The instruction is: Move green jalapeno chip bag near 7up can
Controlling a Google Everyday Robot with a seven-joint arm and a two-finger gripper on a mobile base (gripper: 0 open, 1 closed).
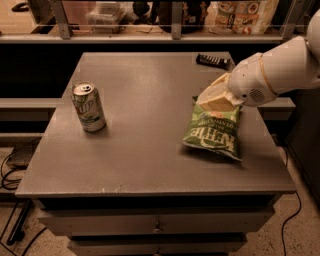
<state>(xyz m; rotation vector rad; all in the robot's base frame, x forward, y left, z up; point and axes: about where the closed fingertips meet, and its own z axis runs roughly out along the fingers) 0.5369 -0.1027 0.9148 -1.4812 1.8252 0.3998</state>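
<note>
The green jalapeno chip bag [212, 134] lies on the right side of the grey table [145, 165], with its white lettering facing up. My gripper [216, 100] comes in from the right on a white arm. Its cream fingers are partly open at the bag's far top edge, which sits slightly raised. The 7up can [88, 107] stands upright on the left side of the table, well apart from the bag. A wide stretch of bare tabletop lies between them.
A small black rectangular snack bar lies at the table's back right, just behind the gripper. A shelf with a rail and pale packages [245, 14] runs along the back. Drawers sit below the table's front edge. Cables lie on the floor at left.
</note>
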